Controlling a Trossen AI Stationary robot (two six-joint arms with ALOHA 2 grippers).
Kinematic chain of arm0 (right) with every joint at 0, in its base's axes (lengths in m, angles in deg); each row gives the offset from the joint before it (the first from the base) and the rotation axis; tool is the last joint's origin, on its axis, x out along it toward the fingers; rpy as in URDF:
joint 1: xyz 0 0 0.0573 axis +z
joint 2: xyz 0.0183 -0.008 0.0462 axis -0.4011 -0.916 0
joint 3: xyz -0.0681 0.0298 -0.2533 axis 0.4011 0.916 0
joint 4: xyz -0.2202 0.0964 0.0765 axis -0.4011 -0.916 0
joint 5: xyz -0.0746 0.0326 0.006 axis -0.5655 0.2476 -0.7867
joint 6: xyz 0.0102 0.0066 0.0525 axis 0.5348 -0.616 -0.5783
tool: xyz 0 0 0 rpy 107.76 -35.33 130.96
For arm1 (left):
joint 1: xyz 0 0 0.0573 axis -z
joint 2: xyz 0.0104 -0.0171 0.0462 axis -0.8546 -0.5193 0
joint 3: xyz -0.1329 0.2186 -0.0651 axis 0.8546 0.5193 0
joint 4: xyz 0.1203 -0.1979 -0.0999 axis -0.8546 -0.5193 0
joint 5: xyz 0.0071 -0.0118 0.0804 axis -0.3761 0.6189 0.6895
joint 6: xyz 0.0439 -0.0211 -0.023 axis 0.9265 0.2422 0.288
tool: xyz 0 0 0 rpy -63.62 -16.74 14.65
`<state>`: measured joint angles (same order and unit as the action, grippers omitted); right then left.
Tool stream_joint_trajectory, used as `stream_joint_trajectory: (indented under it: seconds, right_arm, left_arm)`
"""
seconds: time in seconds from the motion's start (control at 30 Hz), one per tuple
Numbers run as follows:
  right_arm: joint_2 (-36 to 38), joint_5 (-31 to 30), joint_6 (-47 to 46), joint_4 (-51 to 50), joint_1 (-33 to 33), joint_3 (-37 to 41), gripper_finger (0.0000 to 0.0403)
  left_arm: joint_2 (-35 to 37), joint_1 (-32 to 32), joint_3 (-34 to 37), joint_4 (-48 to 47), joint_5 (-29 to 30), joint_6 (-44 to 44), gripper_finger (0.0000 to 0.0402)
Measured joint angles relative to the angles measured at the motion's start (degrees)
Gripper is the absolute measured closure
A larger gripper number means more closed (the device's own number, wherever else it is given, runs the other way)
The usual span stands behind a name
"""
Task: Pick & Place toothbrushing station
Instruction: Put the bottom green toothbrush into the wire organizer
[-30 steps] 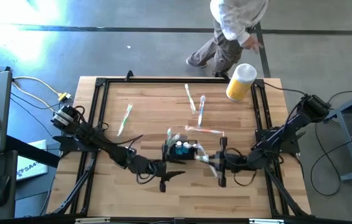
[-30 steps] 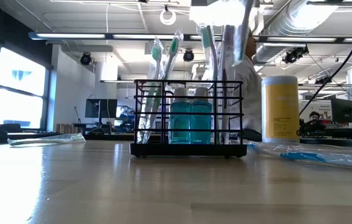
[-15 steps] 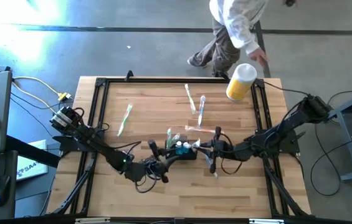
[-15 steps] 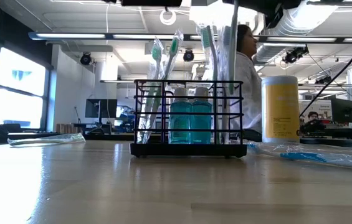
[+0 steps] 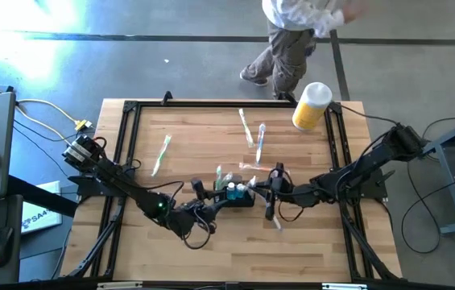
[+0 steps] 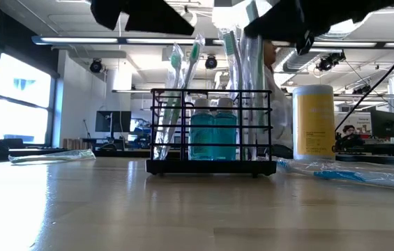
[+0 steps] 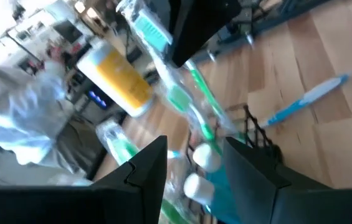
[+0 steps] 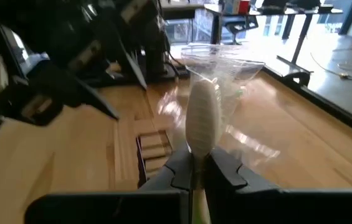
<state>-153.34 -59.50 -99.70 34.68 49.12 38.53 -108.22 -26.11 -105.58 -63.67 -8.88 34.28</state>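
Wooden planks fill the middle of the high view, with a person [image 5: 291, 40] walking along the top edge and a yellow cylinder [image 5: 311, 105] at the table's upper right corner. The toothbrushing station [image 5: 233, 195] sits just below centre. A second ago the left gripper [image 5: 204, 199] was lower on the table; now it lies just beside the caddy's left end, fingers parted and gripping nothing. The right gripper [image 5: 275, 187] has drawn in to the caddy's right end. Loose wrapped toothbrushes [image 5: 250, 129] lie above, three of them close together.

From table height the toothbrushing station [image 6: 212, 132] stands upright at centre, holding brushes and two blue bottles [image 6: 213, 137]. Dark arm parts now hang over it along the top edge, where a second ago little showed.

Through the left wrist camera, its own fingers [image 7: 147, 167] stand apart, with wrapped brush heads and white bottle caps [image 7: 205, 157] beyond the gap.

On the right wrist picture, the fingers [image 8: 222, 168] are clenched on what looks like a wrapped toothbrush [image 8: 202, 115], though the wrapper blurs it.

Both arms closing on the caddy suggests another brush is about to go in.
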Motion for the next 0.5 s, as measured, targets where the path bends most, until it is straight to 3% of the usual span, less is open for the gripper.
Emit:
stream_joint_trajectory:
  seconds: [0.23,0.5]
  right_arm:
    - [-6.6,-1.4,-1.6,5.3,0.3,0.1,0.0392]
    - [-8.1,-1.5,-4.4,5.4,0.8,0.1,0.0392]
  left_arm:
    - [0.3,0.0,0.0,-5.0,-0.3,-9.7,0.0251]
    - [2.6,0.6,0.0,-11.7,-1.9,-19.2,0.0251]
